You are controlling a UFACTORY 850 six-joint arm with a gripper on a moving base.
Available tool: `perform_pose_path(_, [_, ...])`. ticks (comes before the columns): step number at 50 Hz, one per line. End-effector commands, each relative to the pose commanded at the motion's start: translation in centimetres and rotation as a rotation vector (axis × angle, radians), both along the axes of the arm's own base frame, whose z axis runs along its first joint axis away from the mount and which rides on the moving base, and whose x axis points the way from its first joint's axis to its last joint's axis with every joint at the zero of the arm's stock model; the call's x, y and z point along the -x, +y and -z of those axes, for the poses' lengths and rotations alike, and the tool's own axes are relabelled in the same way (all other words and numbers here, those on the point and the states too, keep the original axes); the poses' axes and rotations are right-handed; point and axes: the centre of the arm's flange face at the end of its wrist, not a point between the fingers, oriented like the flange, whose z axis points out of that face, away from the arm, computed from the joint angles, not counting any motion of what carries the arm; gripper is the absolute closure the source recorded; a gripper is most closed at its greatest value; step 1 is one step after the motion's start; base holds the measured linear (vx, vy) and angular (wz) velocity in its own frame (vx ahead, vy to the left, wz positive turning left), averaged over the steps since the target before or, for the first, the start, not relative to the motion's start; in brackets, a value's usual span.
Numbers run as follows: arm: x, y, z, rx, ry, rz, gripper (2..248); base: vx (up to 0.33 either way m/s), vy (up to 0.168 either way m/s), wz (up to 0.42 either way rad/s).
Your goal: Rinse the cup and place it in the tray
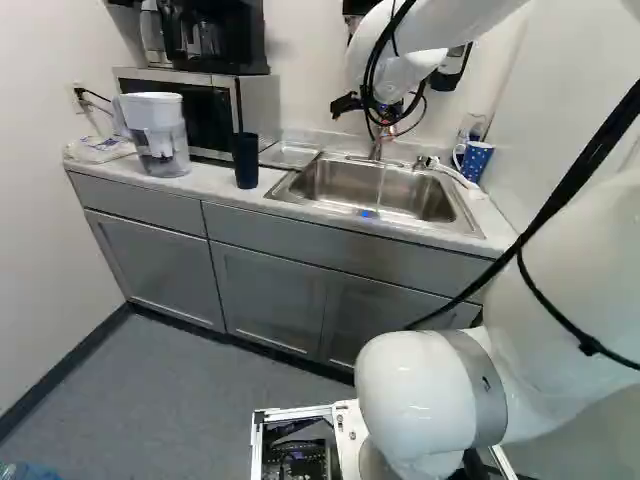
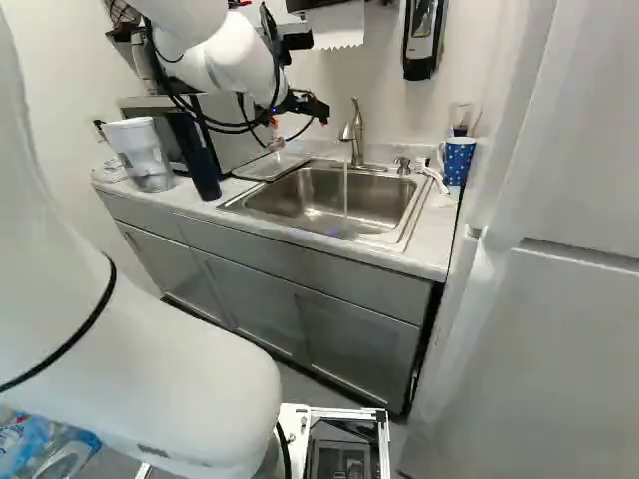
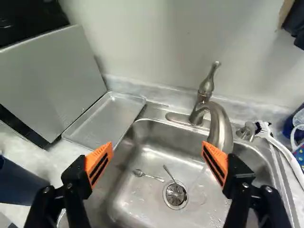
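Presently | black, orange-padded claw (image 2: 299,124) is spread open | dark-blue cylindrical cup (image 1: 245,160) is stood upright near pale worktop's (image 1: 215,184) front edge, left of steel sink (image 3: 147,156) | shallow metal tray (image 3: 107,121) is set behind

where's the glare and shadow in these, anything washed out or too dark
Wrist view: bright glints on the sink floor and along the faucet, soft shadows on the wall; left base view: the arm looks almost washed out, the coffee maker mostly black.
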Motion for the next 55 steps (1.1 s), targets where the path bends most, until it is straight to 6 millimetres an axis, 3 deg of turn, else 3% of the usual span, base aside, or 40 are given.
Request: perform_pose_path(55, [-1.5, 7.5, -1.5, -0.007, -0.172, -0.157, 3, 0.0, 0.0, 0.0])
